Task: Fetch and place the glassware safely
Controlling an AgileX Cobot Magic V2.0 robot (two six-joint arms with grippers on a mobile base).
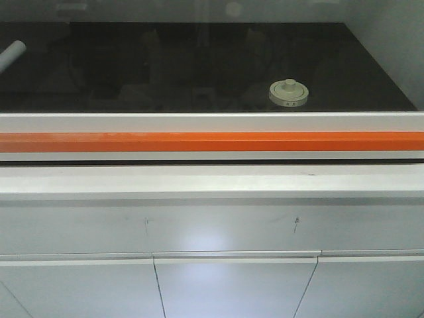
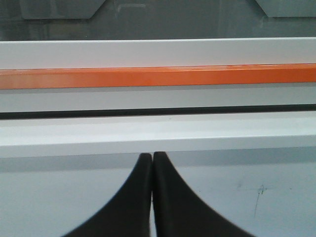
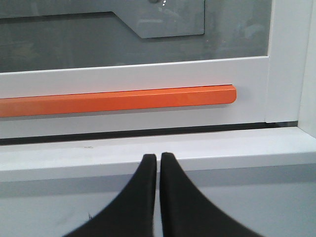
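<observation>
Currently logged left gripper point(image 2: 151, 159) as clenched: two black tapered fingers point(image 2: 133, 197) pressed tip to tip, closed on themselves. Logged right gripper point(image 3: 158, 158) likewise drawn together, black fingers point(image 3: 185, 197) parted only by a hairline slit, clasping no object. Found both pairs of tips poised in front of a flat white ledge point(image 2: 158, 133); unable to tell contact. Above ledge, in order: thin dark gap, white frame rail point(image 2: 158, 52), long orange horizontal bar point(image 2: 158, 76) mounted on the rail, then grey glass pane point(image 2: 148, 19).

Located small squat clear glass jar with round cream-white lid point(image 1: 289, 93) behind the pane, standing on a flat black worktop point(image 1: 165, 66), right of centre and near the front edge, just above the frame rail. Judged jar upright: central knob pointing straight up, long axis vertical, lid level. Could make out lid and knob clearly; glass body beneath too faint to trace. Noted grey-white cylindrical tube point(image 1: 12, 54) at far left edge, tilted, well apart from the jar.

Compared views. Exterior front view alone: jar, tube, worktop, plus white cabinet doors point(image 1: 235, 288) below the ledge; neither gripper. Left wrist view alone: orange bar running edge to edge, faint dark scratch mark point(image 2: 260, 192) on white panel point(image 2: 59, 197) below the ledge. Right wrist view alone: rounded right end of the orange bar, white vertical frame post point(image 3: 284, 59) just beyond it. Neither wrist view: jar.
</observation>
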